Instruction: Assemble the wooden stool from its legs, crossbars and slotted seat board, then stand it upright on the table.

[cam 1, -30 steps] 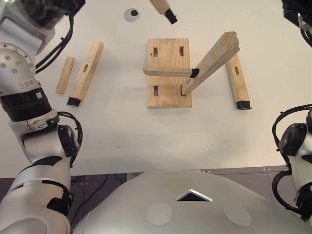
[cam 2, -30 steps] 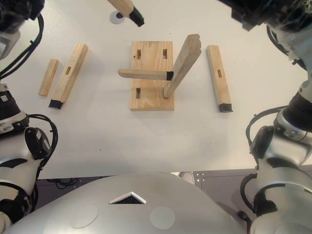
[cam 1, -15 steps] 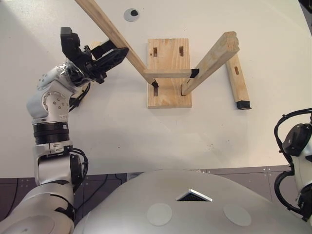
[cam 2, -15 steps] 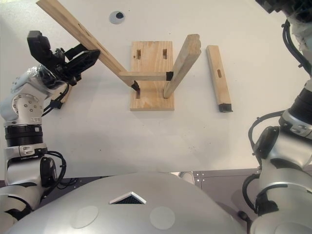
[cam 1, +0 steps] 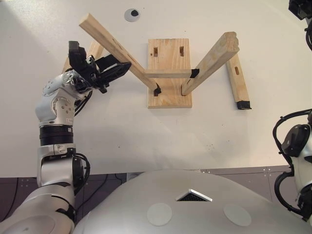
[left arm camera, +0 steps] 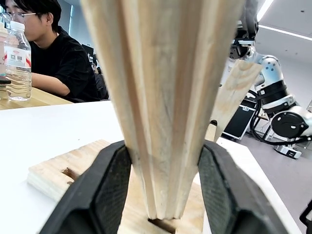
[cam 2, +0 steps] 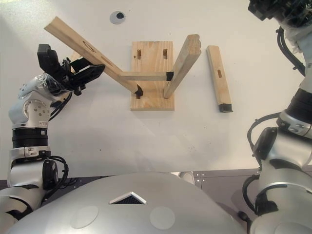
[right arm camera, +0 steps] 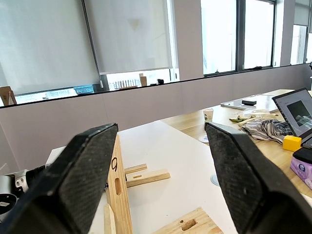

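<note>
- The left pincer (cam 1: pixel 119 72) is clamping both pads on the flat faces of a wooden leg (cam 1: pixel 109 39), partway up its length, with no gap showing between pad and wood.
- From the pincer, the leg's black-tipped lower end is pointing onward and down to the slotted seat board (cam 1: pixel 168 51), which is lying flat on the tabletop (cam 1: pixel 122 126) just beyond the fingertips.
- The tip is sitting at the mouth of the nearest slot (cam 1: pixel 156 91) on the pincer's side of the board; how deep it is sitting I cannot tell.
- The leg's long axis is leaning well off vertical, its free top tilting back past the pincer and away from the board.
- A crossbar (cam 1: pixel 168 73) is reaching out from the other standing leg (cam 1: pixel 212 61) on the far side of the board and is meeting the held leg just ahead of the fingertips; whether its end is entering the mortise is unclear.
- The next move, as I judge it, is swinging the top of the leg towards the board so that it stands straight and takes the crossbar.
- The left arm is plainly the nearer one for this.
- The right pincer (right arm camera: pixel 161 161) is hanging high and well apart, partly open and empty.
- A spare leg (cam 1: pixel 239 80) is lying flat beyond the standing one.
</note>
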Robot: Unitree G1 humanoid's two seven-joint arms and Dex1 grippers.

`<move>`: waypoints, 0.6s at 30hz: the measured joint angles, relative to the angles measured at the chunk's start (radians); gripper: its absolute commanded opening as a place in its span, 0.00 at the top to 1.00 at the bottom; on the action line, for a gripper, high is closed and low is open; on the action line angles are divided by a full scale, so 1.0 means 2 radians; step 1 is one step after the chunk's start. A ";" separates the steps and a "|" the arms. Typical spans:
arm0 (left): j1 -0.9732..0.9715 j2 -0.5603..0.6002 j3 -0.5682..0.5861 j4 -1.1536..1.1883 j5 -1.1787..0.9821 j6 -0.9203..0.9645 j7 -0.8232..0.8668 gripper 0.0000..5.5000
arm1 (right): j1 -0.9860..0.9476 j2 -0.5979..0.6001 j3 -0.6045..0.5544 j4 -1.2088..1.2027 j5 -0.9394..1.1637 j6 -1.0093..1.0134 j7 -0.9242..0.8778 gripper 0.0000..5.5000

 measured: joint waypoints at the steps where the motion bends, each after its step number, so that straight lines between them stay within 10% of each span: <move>1: -0.001 0.011 -0.003 0.003 0.004 0.000 -0.009 0.64 | 0.001 0.000 0.000 0.000 -0.001 0.000 0.001 0.40; 18: -0.042 0.057 -0.035 0.005 0.048 -0.016 -0.064 0.64 | 0.027 0.002 0.001 -0.016 -0.006 -0.011 -0.009 0.40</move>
